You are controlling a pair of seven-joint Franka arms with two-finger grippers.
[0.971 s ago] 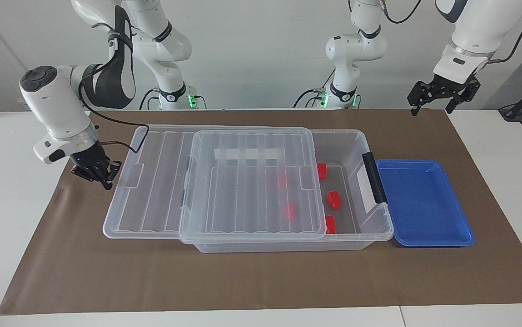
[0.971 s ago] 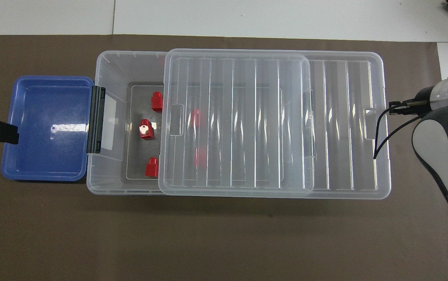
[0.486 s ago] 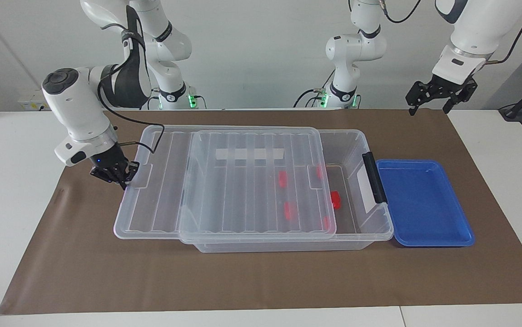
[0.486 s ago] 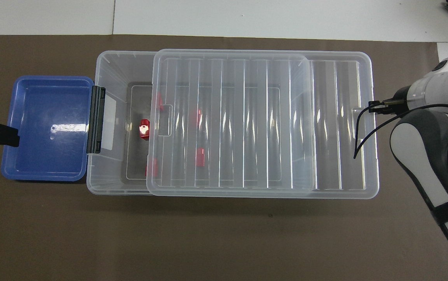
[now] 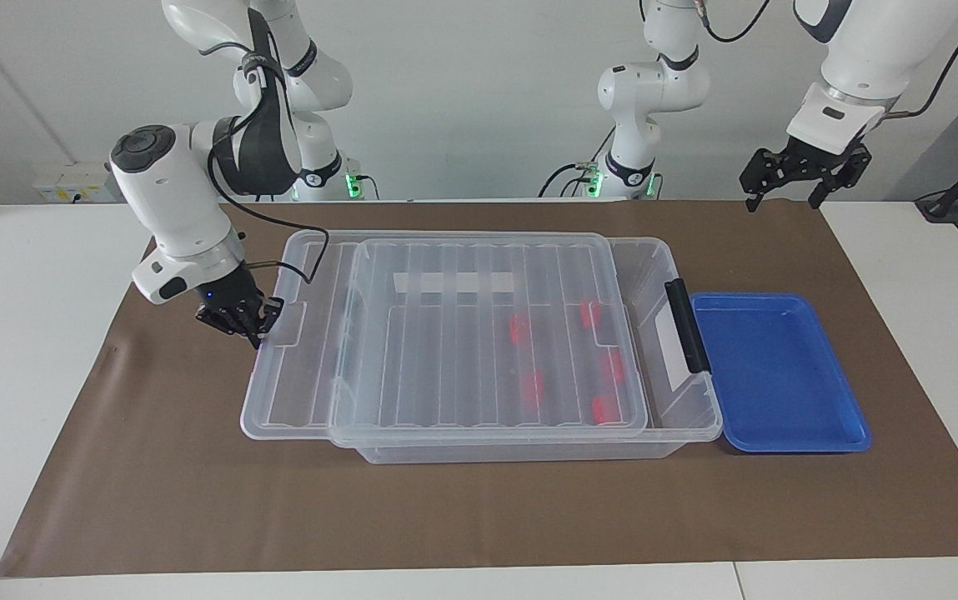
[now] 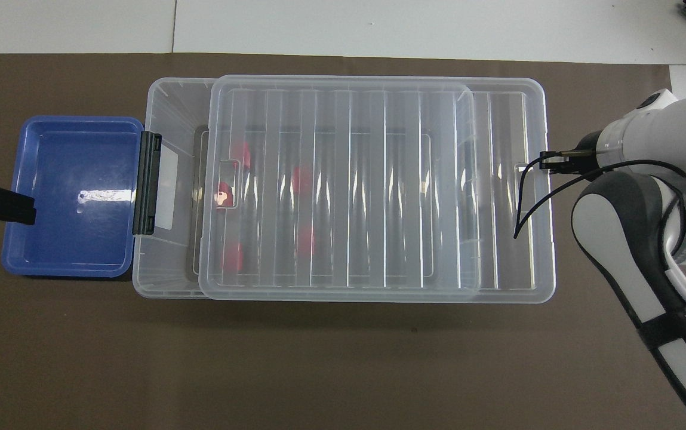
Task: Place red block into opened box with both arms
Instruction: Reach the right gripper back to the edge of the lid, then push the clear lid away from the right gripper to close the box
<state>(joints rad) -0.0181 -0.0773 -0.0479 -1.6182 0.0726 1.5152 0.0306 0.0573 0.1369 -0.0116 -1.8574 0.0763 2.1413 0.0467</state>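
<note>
Lid (image 5: 487,333) partly covers the box (image 5: 679,417).
Right gripper (image 5: 255,327), jaws closed, touches the lid's edge; left gripper (image 5: 794,179) wide, aloft.

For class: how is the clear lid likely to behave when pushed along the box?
The lid looks thin and ribbed, so probably light and fairly stiff. Resting on the box rim, it likely slides easily. Overhanging beside the right gripper, it might tip.
</note>
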